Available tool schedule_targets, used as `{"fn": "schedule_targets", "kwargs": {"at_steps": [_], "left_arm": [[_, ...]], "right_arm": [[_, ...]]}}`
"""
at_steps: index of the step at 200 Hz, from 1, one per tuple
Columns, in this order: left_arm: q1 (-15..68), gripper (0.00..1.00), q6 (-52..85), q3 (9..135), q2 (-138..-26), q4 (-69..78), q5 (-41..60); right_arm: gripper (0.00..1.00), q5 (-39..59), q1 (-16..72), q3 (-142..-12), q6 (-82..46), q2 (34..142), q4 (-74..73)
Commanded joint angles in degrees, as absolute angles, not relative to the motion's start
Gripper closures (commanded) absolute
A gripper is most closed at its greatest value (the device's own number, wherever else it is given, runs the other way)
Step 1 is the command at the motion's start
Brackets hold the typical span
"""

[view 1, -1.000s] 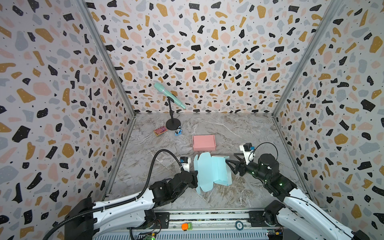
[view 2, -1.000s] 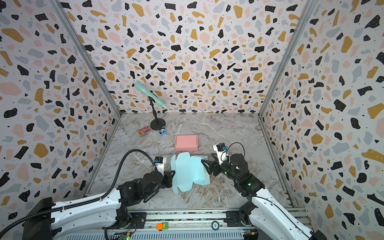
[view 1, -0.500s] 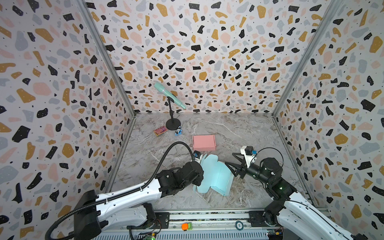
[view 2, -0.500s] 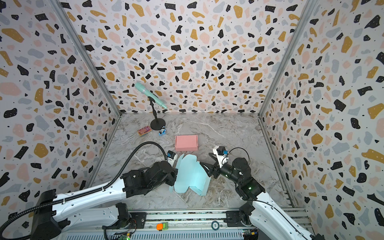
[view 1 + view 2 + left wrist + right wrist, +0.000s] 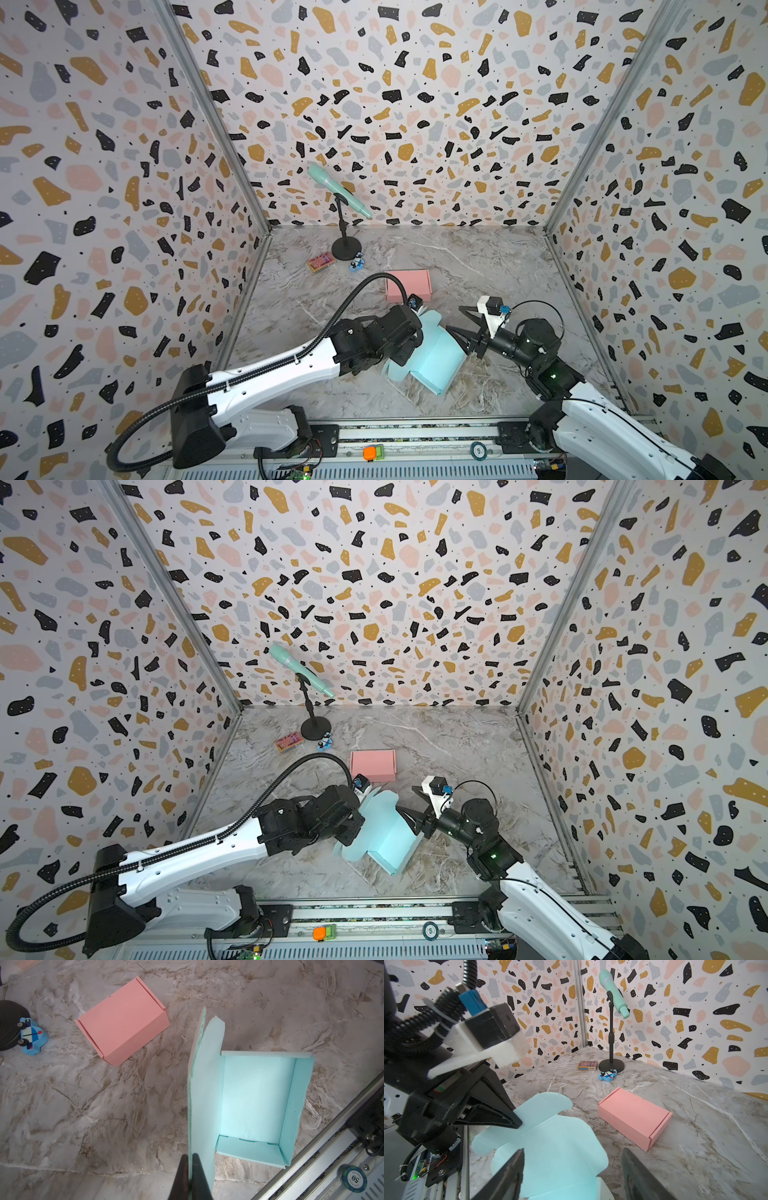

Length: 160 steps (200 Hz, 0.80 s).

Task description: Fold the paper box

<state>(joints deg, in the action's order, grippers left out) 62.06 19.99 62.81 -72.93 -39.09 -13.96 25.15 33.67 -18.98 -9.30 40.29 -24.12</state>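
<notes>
Teal paper box (image 5: 255, 1095) and pink box (image 5: 122, 1022) look matt, smooth; marbled tabletop (image 5: 83, 1115) slightly glossy.

Both top views hang high on the side of the front rail (image 5: 415, 432) and look down and in toward the back wall (image 5: 415, 124). They're far enough off to catch the whole counter (image 5: 478, 257) and both arms, and they're pretty much the same shot nudged sideways. The left wrist cam stares nearly straight down from close up, past the left pincer (image 5: 189, 1155) onto the blue paper box (image 5: 259, 1095) and the pink box (image 5: 124, 1022). The right wrist cam sits low by the counter, peeking between the fingers of the right pincer (image 5: 572, 1152) toward the back corner, so it shares both boxes and the base of the microphone stand (image 5: 611, 1032) with the left one.
</notes>
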Motion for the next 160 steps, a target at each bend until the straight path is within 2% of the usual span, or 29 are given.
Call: {"fn": "schedule_targets", "kwargs": {"at_steps": [1,95,160], "left_arm": [[62.23,1.00,15.50,67.18,-75.91,-44.60,-10.70],[62.23,1.00,11.12,76.81,-81.35,-50.38,-10.36],[62.23,1.00,9.06,78.89,-82.48,-52.10,-9.32]], "right_arm": [[0.26,25.89,33.99,-17.95,-8.52,40.40,-29.41],[0.26,28.48,33.94,-15.67,-5.83,43.28,-33.46],[0.26,28.23,33.85,-17.94,-2.88,50.30,-33.61]]}}
